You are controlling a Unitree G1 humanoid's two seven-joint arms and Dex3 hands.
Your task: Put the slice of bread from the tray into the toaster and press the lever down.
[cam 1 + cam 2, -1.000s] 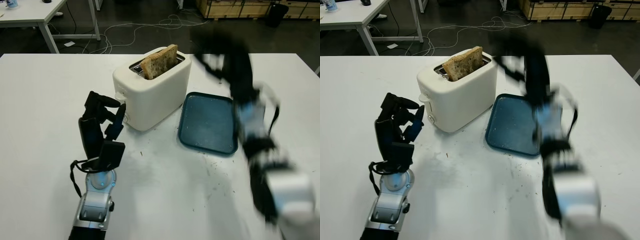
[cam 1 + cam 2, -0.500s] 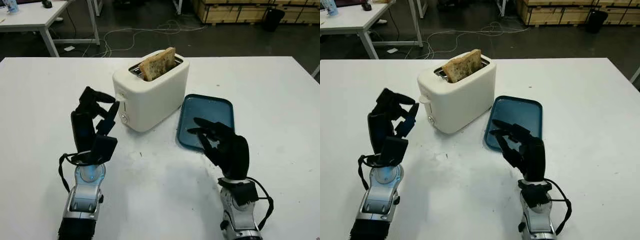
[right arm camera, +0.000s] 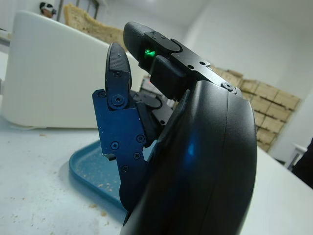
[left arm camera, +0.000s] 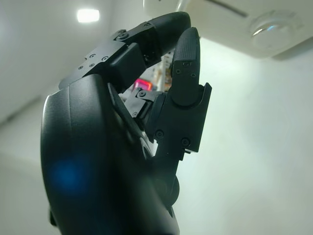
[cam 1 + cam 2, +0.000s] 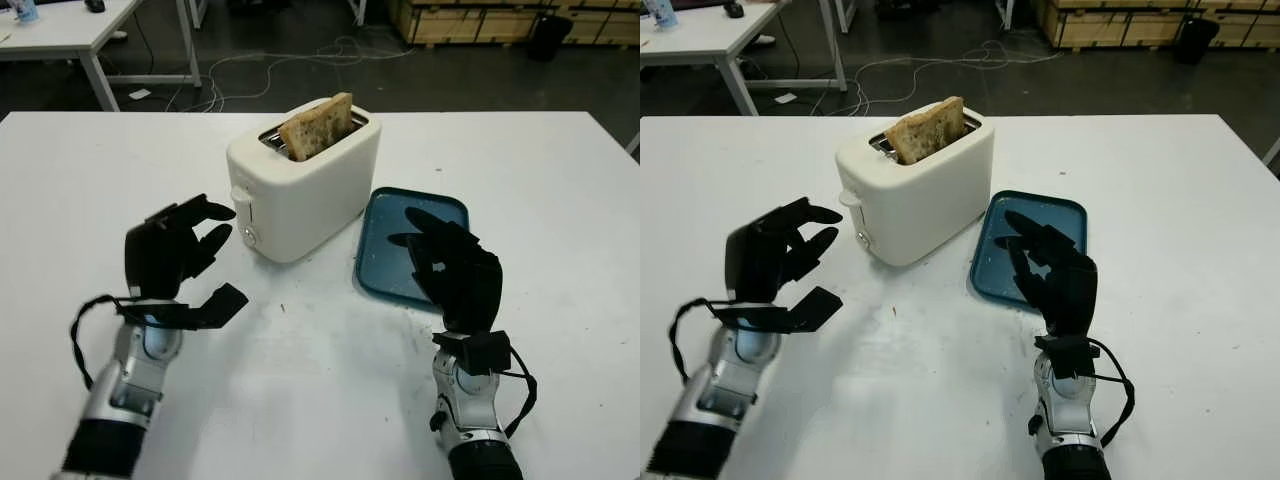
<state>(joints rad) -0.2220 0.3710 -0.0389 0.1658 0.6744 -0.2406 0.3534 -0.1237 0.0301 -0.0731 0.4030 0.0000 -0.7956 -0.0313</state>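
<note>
The bread slice stands tilted in a slot of the white toaster, with its upper half sticking out. The toaster's lever sits high on the end that faces my left hand. The blue tray to the right of the toaster holds only crumbs. My left hand is nearly closed, a short way left of the lever and apart from it. My right hand is open over the tray's near edge. The right wrist view has the toaster, the bread and the tray beyond the fingers.
The white table has scattered crumbs in front of the tray. Beyond its far edge are another table, floor cables and wooden crates.
My right arm has swung back from beside the toaster and come down with its hand at the tray's near edge. My left hand has turned its palm toward the toaster. The bread stays in the slot.
</note>
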